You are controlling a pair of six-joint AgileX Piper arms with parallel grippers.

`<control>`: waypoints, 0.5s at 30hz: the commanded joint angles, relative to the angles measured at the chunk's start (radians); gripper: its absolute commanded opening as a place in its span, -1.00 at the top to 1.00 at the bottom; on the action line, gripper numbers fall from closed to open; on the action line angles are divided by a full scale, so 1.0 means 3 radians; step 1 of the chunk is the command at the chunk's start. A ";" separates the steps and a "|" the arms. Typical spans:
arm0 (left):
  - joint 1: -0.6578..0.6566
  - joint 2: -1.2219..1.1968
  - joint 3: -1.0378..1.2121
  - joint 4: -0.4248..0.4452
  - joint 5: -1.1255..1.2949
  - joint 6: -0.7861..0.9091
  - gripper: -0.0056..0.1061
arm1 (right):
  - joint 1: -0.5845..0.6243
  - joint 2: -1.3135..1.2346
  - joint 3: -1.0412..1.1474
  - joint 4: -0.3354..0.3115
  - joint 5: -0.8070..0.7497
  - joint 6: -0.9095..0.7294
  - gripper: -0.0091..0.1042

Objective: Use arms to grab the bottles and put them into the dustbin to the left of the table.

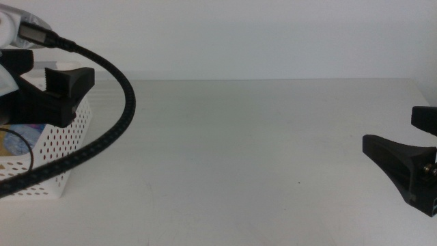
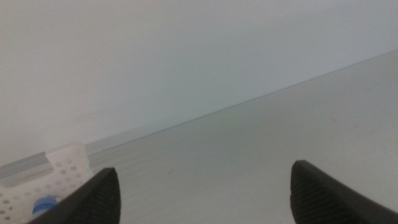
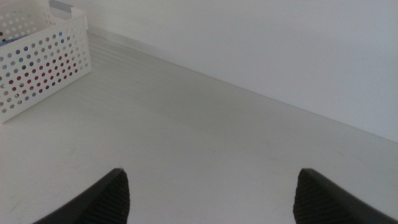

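Dustbin: white perforated plastic basket (image 1: 58, 160) on the wide white-grey tabletop (image 1: 239, 157), bottles apparently inside it.
Left gripper (image 1: 58, 92): hanging above the dustbin, jaws spread, empty.
Right gripper (image 1: 410, 171): well apart from the dustbin, released.
Risk: thick black cable (image 1: 102, 130) hanging in front of the dustbin could drag it.
Hidden: only a blue cap (image 2: 43, 205) and red patches show through the holes.

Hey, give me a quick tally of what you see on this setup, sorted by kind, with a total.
White perforated dustbin: 1
Claws: 2, the left claw above the dustbin, the right claw at the table's right edge, both open
Black cable: 1
Blue bottle cap showing in the dustbin: 1
Total: 5
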 commanded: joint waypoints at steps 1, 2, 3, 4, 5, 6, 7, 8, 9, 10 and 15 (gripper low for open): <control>-0.0009 -0.0032 -0.0080 0.0000 -0.0262 -0.0025 -0.72 | 0.0002 -0.0042 -0.0100 -0.0045 -0.0215 -0.0033 -0.68; -0.0009 -0.0032 -0.0064 -0.0003 -0.0272 -0.0025 -0.72 | -0.0010 -0.0075 -0.0100 -0.0048 -0.0215 -0.0033 -0.68; -0.0009 -0.0056 -0.0036 -0.0003 -0.0270 -0.0025 -0.72 | -0.0042 -0.0119 -0.0100 -0.0048 -0.0211 -0.0033 -0.68; -0.0009 -0.0093 0.0016 -0.0003 -0.0270 -0.0025 -0.72 | -0.0086 -0.0163 -0.0100 -0.0048 -0.0207 -0.0033 -0.68; -0.0009 -0.0146 0.0086 -0.0003 -0.0270 -0.0025 -0.72 | -0.0167 -0.0223 -0.0100 -0.0048 -0.0207 -0.0033 -0.68; -0.0009 -0.0219 0.0174 -0.0003 -0.0270 -0.0025 -0.72 | -0.0276 -0.0290 -0.0100 -0.0048 -0.0205 -0.0033 -0.68; -0.0009 -0.0294 0.0252 -0.0003 -0.0270 -0.0025 -0.72 | -0.0407 -0.0350 -0.0100 -0.0045 -0.0205 -0.0033 -0.68; -0.0009 -0.0397 0.0357 -0.0003 -0.0270 -0.0025 -0.72 | -0.0551 -0.0429 -0.0100 -0.0045 -0.0205 -0.0033 -0.68; -0.0009 -0.0505 0.0465 -0.0003 -0.0270 -0.0025 -0.72 | -0.0697 -0.0504 -0.0100 -0.0045 -0.0205 -0.0033 -0.68; -0.0009 -0.0597 0.0556 -0.0003 -0.0270 -0.0025 -0.72 | -0.0814 -0.0571 -0.0100 -0.0045 -0.0205 -0.0033 -0.68; -0.0002 -0.1250 0.1126 -0.0003 -0.0267 -0.0025 -0.72 | -0.1340 -0.0973 0.0255 0.0065 -0.0230 -0.0033 -0.68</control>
